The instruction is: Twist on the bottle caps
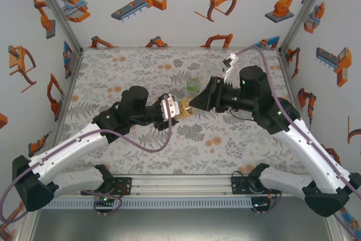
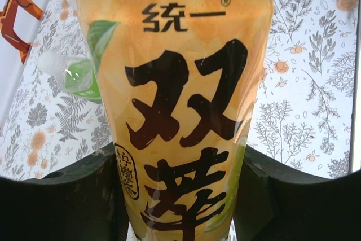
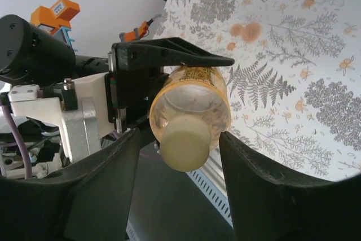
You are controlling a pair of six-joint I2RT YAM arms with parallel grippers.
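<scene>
The yellowish cap (image 3: 183, 142) sits on the neck of the amber bottle (image 3: 192, 91), which is tilted neck end up in the air above the middle of the counter (image 1: 124, 66). The left fingers (image 3: 169, 55) are clamped tight on the bottle's body. The right fingers (image 3: 265, 190) stand partly open on either side of the cap, with a gap on each side. A green bottle (image 1: 193, 84) stands on the counter just behind.
</scene>
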